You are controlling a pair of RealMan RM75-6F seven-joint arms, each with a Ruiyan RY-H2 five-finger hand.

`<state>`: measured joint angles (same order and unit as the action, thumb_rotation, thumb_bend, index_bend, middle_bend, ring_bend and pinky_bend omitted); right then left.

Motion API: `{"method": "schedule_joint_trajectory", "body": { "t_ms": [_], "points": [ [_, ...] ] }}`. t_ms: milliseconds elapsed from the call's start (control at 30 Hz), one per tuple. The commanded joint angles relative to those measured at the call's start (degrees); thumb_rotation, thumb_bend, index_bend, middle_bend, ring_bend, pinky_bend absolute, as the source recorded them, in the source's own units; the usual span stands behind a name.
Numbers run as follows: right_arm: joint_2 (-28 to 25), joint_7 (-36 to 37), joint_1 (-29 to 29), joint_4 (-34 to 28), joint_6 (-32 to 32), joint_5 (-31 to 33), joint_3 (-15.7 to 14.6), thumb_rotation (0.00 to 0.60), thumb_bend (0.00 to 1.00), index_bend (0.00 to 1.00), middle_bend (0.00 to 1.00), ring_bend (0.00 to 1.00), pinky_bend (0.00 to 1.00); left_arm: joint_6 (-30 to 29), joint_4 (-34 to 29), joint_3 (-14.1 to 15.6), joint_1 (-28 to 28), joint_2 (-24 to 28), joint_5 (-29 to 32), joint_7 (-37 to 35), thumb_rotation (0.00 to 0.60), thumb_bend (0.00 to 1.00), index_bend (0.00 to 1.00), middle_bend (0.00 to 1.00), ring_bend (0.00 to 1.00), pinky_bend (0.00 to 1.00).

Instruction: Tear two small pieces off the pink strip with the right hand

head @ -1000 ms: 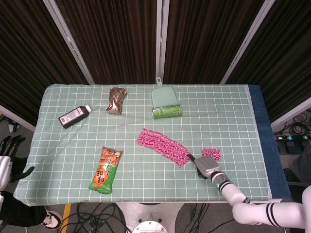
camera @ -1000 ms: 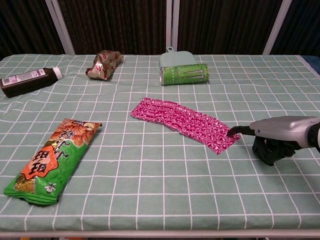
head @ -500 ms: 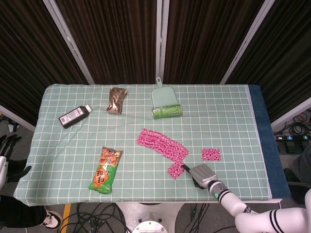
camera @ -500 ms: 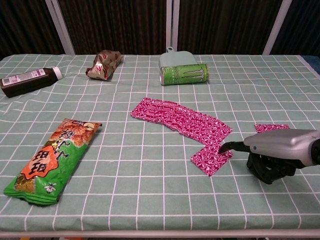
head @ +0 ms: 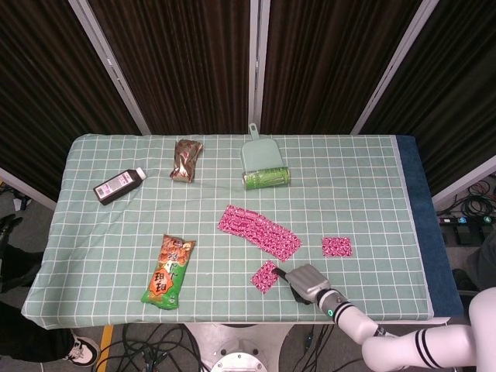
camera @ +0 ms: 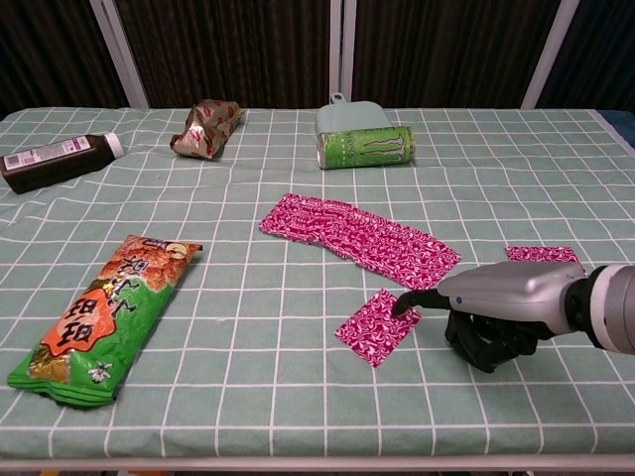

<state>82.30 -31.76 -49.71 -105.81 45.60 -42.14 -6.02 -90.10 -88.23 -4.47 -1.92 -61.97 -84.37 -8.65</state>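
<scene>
The long row of overlapping pink cards (head: pixel 260 231) (camera: pixel 357 235) lies flat near the middle of the checked tablecloth. A single pink card (head: pixel 265 277) (camera: pixel 377 327) lies just in front of its right end, apart from it. My right hand (head: pixel 304 280) (camera: pixel 496 302) rests to the right of this card, one outstretched fingertip (camera: pixel 402 303) pressing its right corner, the other fingers curled under. Another pink card (head: pixel 336 246) (camera: pixel 541 254) lies further right, behind the hand. Of my left hand (head: pixel 6 222) only dark tips show at the left edge of the head view.
A green snack bag (head: pixel 168 272) lies at the front left. A green can (head: pixel 266 177) lies against a pale dustpan (head: pixel 256 153) at the back, with a brown wrapper (head: pixel 186 160) and a dark bottle (head: pixel 119 185) to their left. The table's front edge is close below my right hand.
My right hand slid left and toward the front edge, its fingertip sliding a card off the row's right end and dragging it away. My left hand drew back almost out of view.
</scene>
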Motion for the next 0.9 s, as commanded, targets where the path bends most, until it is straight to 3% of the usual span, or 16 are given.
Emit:
{"method": "schedule_joint_trajectory", "body": {
  "t_ms": [33,333,567,733,900],
  "points": [
    [0.8,0.6,-0.7,0.6,-0.4,0.4,0.8,0.600,1.00,0.10,0.91,0.88,0.78,-0.1,0.2,-0.1,0.1,0.1,0.2,-0.3,0.600,0.15,0.14,0.11,0.04,0.27],
    [1.3,3.3,-1.1,1.0,0.0,-1.2,2.3,0.600,1.00,0.13,0.91,0.88,0.78,0.0,0.6,-0.2,0.2,0.1,0.3,-0.8,0.600,0.15,0.14,0.11,0.04,0.27],
    [-3.8,5.7,1.1,-1.8,4.0,-5.3,2.6,0.600,1.00,0.13,0.91,0.88,0.78,-0.1,0.1,-0.2,0.3,0.1,0.1,-0.2,0.600,0.15,0.14,0.11,0.04,0.27],
    [-7.7,10.9,7.3,-1.7,13.8,-14.8,3.1,0.600,1.00,0.13,0.91,0.88,0.78,0.3,0.0,-0.2,0.0,-0.1,0.1,0.4,0.600,0.15,0.14,0.11,0.04,0.27],
    [-8.0,19.1,16.5,6.5,29.9,-30.4,2.6,0.600,1.00,0.15,0.91,0.88,0.78,0.7,0.0,0.0,-0.1,-0.6,0.0,1.0,0.600,0.15,0.14,0.11,0.04,0.27]
  ]
}}
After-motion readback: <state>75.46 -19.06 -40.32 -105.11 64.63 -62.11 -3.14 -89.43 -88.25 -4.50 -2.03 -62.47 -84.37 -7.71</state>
